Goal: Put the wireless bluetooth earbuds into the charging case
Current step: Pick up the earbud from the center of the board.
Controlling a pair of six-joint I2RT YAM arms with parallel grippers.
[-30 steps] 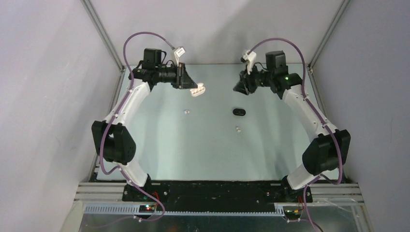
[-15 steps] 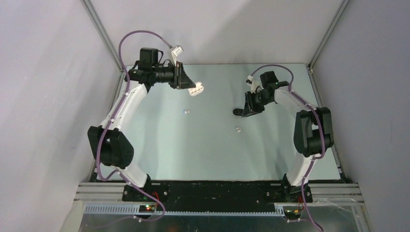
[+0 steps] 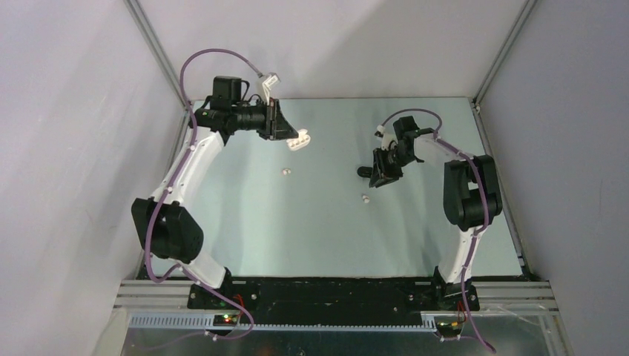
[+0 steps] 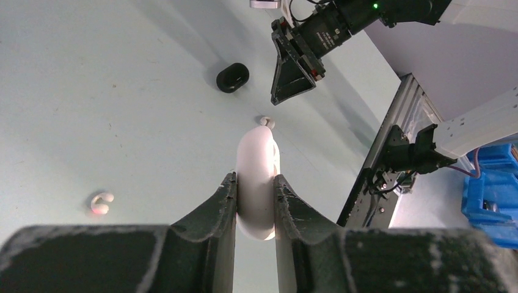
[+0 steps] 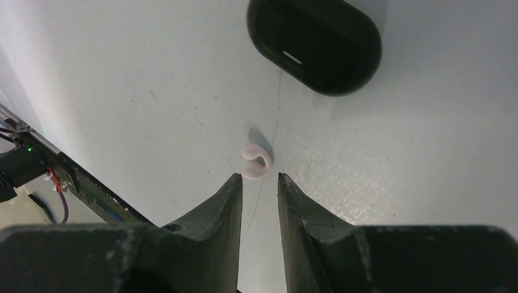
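Observation:
A white charging case (image 4: pixel 258 146) hangs above the table, and my left gripper (image 4: pixel 255 178) is shut on it. From the top view the case (image 3: pixel 303 139) shows at the back left with its lid open. Two white earbuds lie on the table, one (image 3: pixel 285 171) on the left and one (image 3: pixel 365 198) near the middle. My right gripper (image 5: pixel 259 177) is low over the table with its jaws a little apart and nothing between them. One white earbud (image 5: pixel 256 161) lies just past its fingertips. A closed black charging case (image 5: pixel 314 43) lies beyond that.
Grey walls and aluminium frame posts (image 3: pixel 157 52) close in the table on three sides. In the left wrist view a frame rail (image 4: pixel 391 140) runs along the table's edge, with a blue bin (image 4: pixel 495 195) outside it. The right gripper (image 3: pixel 384 172) partly covers the black case (image 3: pixel 363 171).
The right arm has folded down and come nearer, bringing its gripper from the back right to the table beside the black case. Its jaws have narrowed. The left arm has barely shifted.

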